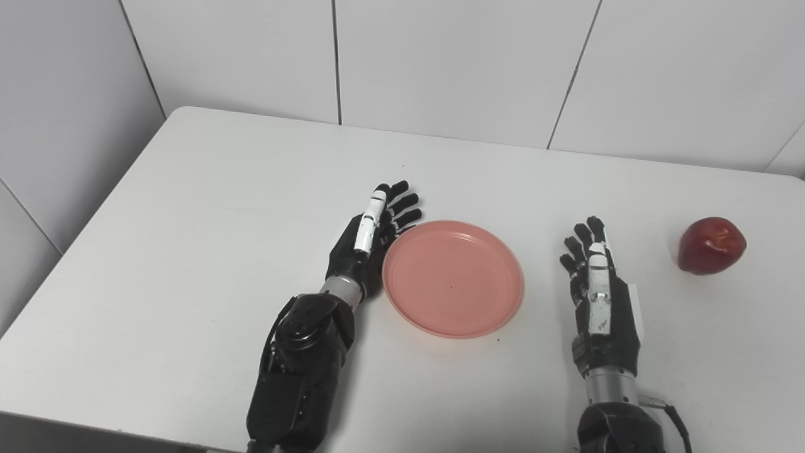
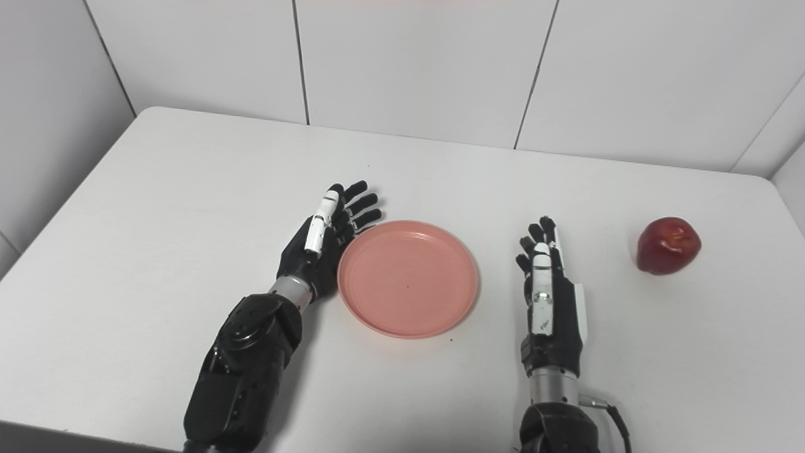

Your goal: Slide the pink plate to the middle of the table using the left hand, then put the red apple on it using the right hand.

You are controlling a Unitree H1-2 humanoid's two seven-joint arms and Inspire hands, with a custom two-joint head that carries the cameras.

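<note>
Beside the left hand, round shallow pink plate.

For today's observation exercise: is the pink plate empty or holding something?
Empty. The pink plate shows only bare surface; the red apple sits apart on the table.

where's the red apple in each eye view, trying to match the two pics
Left eye view: the glossy red apple sits on the white table near the right edge of the picture.
Right eye view: the same apple lies further in from the right edge.
Shared landmark: the round pink plastic plate, left of the open right hand, apple beyond that hand.
</note>
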